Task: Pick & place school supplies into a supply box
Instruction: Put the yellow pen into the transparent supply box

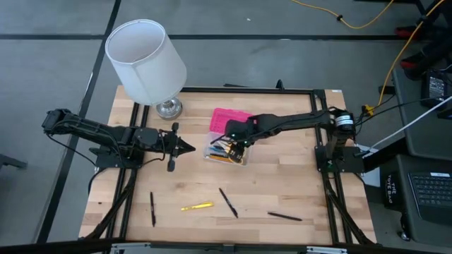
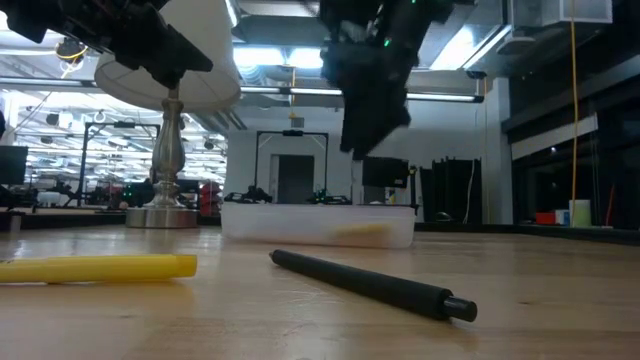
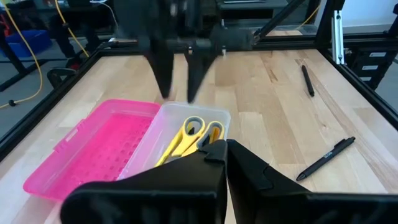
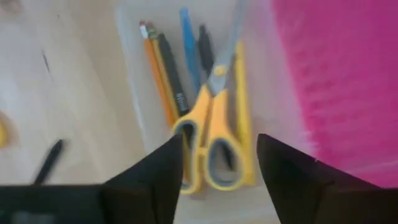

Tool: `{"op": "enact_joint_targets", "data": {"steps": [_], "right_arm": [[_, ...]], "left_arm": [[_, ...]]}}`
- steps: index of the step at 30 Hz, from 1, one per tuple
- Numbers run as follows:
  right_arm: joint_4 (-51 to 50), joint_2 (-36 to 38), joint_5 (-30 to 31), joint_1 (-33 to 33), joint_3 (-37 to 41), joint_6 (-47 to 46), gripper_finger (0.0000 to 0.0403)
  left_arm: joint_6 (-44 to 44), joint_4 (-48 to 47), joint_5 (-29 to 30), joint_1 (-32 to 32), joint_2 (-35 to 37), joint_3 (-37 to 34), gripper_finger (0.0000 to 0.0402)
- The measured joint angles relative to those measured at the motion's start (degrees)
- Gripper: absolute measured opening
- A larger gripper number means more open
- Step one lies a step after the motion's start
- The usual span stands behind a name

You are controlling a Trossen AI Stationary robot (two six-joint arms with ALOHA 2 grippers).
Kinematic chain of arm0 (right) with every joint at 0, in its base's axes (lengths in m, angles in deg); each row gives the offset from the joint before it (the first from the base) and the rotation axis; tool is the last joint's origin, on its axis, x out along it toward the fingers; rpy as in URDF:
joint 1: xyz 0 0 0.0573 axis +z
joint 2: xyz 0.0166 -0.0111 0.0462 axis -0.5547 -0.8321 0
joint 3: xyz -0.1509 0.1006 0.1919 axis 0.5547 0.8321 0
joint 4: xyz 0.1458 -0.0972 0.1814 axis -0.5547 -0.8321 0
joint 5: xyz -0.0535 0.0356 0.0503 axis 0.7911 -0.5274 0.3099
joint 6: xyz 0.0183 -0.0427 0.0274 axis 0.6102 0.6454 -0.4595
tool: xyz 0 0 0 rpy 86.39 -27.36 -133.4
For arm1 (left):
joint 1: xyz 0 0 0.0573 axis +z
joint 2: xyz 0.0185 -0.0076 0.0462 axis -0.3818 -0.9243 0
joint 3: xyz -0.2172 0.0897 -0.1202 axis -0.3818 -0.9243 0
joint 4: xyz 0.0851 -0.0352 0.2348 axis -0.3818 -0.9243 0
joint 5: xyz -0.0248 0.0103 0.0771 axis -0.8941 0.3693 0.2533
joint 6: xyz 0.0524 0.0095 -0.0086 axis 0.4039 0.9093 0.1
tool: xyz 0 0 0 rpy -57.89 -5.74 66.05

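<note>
While the right gripper is hovering over the clear base of the supply box, its fingers are half open and closing, with nothing between them. Right wrist view is looking straight down into the base: yellow-handled scissors are lying flat inside, with an orange pencil, a black pen, a blue pen and a yellow pen lying alongside them. The pink lid is lying open flat on the table, touching the base on the far side, toward the lamp. The box is sitting about mid-table, just beside the left gripper.

The left gripper is hanging over the table left of the box, fingers pressed together and empty, pointing at the box. In the left wrist view, the scissors are showing in the base past its fingertips, with the right gripper's fingers hanging over the far end of the box.

Four items are lying loose on the near part of the table, well apart from the box: a black pen at the left, a yellow marker beside it, a black pen in the middle and another black pen to the right. In the low view, the yellow marker and one black pen are lying in front of the box, with the lamp base behind at left.
</note>
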Motion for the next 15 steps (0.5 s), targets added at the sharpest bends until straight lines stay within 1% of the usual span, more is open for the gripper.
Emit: {"op": "enact_joint_targets", "data": {"steps": [5,7,8,11,15], "right_arm": [[0.0,3.5,6.1,2.8,0.1,6.1,0.0157],[2.7,4.6,8.3,4.0,1.8,8.3,0.0134],[4.4,5.2,8.7,4.6,3.1,8.5,0.0121],[13.8,7.4,8.2,5.7,8.9,8.9,0.0082],[25.9,11.3,7.8,7.1,18.5,9.9,0.003]], "left_arm": [[0.1,0.1,0.0,0.0,0.0,0.0,0.0002],[0.1,0.1,0.0,0.0,0.0,0.0,0.0002],[0.1,0.0,0.0,0.0,0.0,0.0,0.0002],[0.1,0.1,0.0,0.0,0.0,0.0,0.0002],[0.1,0.1,0.0,0.0,0.0,0.0,0.0002]]}}
